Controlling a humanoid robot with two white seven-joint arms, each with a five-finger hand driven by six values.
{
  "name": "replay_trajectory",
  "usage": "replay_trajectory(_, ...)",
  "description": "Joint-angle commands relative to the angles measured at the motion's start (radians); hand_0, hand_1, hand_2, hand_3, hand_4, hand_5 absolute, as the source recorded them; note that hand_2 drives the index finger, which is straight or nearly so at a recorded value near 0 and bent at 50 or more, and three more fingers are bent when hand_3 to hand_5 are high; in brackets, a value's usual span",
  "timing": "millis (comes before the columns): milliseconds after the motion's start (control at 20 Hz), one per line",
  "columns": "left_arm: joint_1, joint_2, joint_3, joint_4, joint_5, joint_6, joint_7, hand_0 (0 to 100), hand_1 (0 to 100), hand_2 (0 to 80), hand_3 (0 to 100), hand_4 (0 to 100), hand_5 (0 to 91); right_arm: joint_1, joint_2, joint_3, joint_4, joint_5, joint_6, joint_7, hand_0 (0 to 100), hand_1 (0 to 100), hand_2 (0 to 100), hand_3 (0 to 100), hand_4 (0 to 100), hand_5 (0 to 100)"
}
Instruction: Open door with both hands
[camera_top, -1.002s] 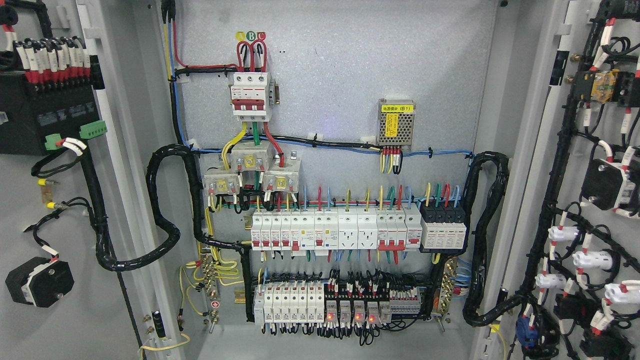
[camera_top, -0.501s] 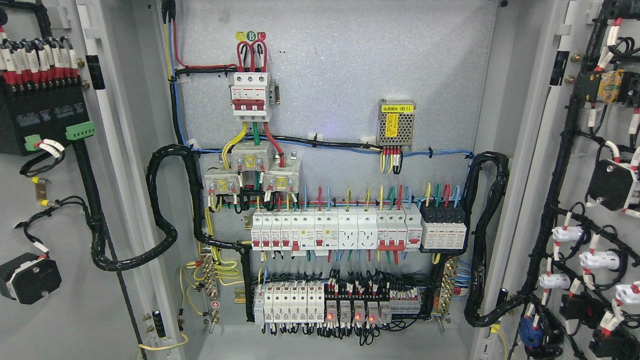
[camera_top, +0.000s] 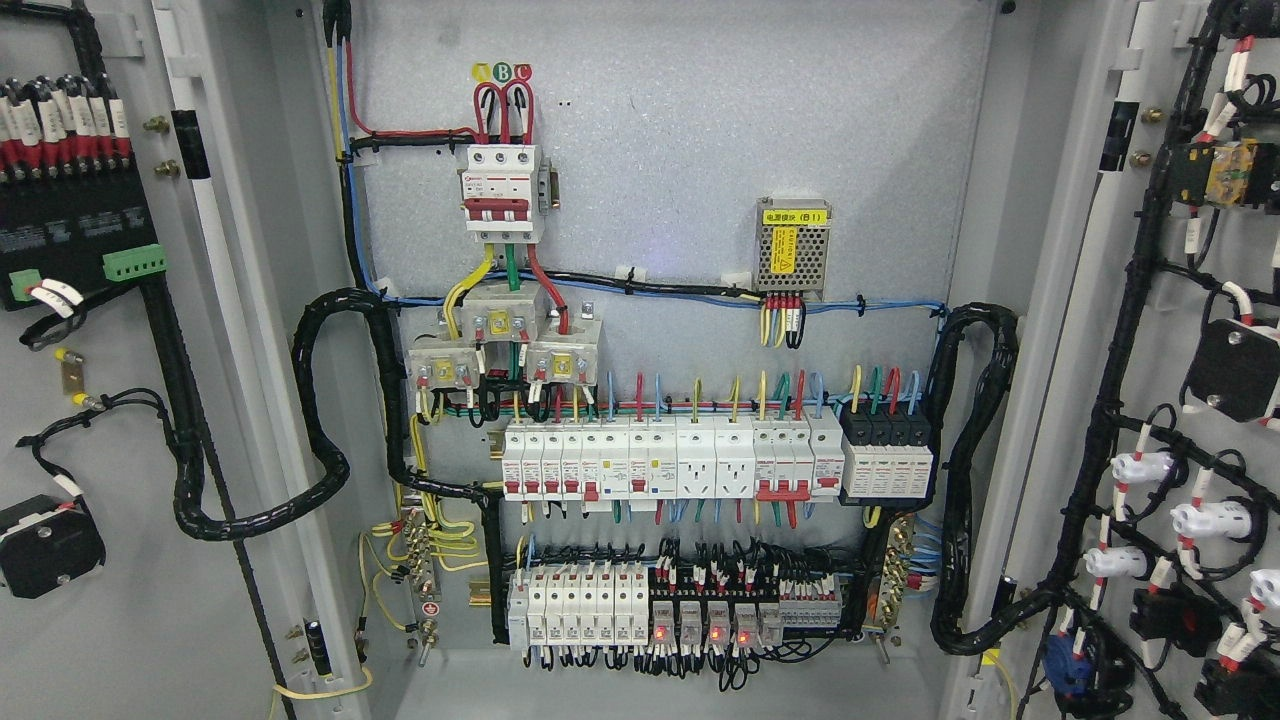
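The electrical cabinet stands with both doors swung outward. The left door (camera_top: 110, 620) fills the picture's left edge, its grey inner face carrying a black terminal block (camera_top: 70, 220) and wiring. The right door (camera_top: 1160, 330) fills the right edge, its inner face lined with black cable looms and white connectors (camera_top: 1140, 466). Between them the grey back panel (camera_top: 700, 130) is fully exposed. Neither of my hands nor any arm shows in the head view.
On the back panel sit a red-and-white main breaker (camera_top: 503, 192), a row of white breakers (camera_top: 670, 460), a lower row of relays with red lights (camera_top: 690, 620) and a small power supply (camera_top: 793, 246). Thick black cable bundles (camera_top: 320, 400) loop to each door.
Both doors have swung further outward: the left door's parts slid left and the right door's parts slid right toward the picture edges. The back panel has not moved.
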Motion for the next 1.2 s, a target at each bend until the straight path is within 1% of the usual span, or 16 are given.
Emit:
replay_trajectory(0, -0.027, 0.067, 0.009, 0.100, 0.013, 0.006, -0.001, 29, 0, 2.8, 3, 3, 0.0, -0.003, -0.024, -0.027, 0.015, -0.020, 0.001, 0.002, 22, 0, 0, 0, 0, 0)
replay_trajectory(50, -0.027, 0.070, 0.009, 0.100, 0.021, 0.007, -0.001, 29, 0, 2.8, 3, 3, 0.0, -0.003, -0.028, -0.027, 0.018, -0.018, 0.001, 0.002, 22, 0, 0, 0, 0, 0)
replay_trajectory(150, -0.027, 0.085, 0.008, 0.106, 0.039, 0.009, -0.001, 29, 0, 2.8, 3, 3, 0.0, -0.006, -0.050, -0.027, 0.021, -0.020, 0.001, 0.002, 22, 0, 0, 0, 0, 0)
replay_trajectory(251, -0.031, 0.096, 0.008, 0.127, 0.044, 0.009, -0.001, 29, 0, 2.7, 3, 3, 0.0, -0.004, -0.067, -0.028, 0.026, -0.023, 0.000, 0.002, 22, 0, 0, 0, 0, 0)
replay_trajectory(752, -0.041, 0.095, 0.005, 0.126, 0.044, 0.009, -0.001, 29, 0, 2.7, 3, 3, 0.0, -0.006, -0.070, -0.027, 0.026, -0.024, 0.000, 0.002, 22, 0, 0, 0, 0, 0)
replay_trajectory(1153, -0.041, 0.082, 0.003, 0.110, 0.042, 0.009, -0.001, 29, 0, 2.7, 3, 3, 0.0, -0.010, -0.065, -0.031, 0.026, -0.020, 0.000, 0.002, 22, 0, 0, 0, 0, 0)
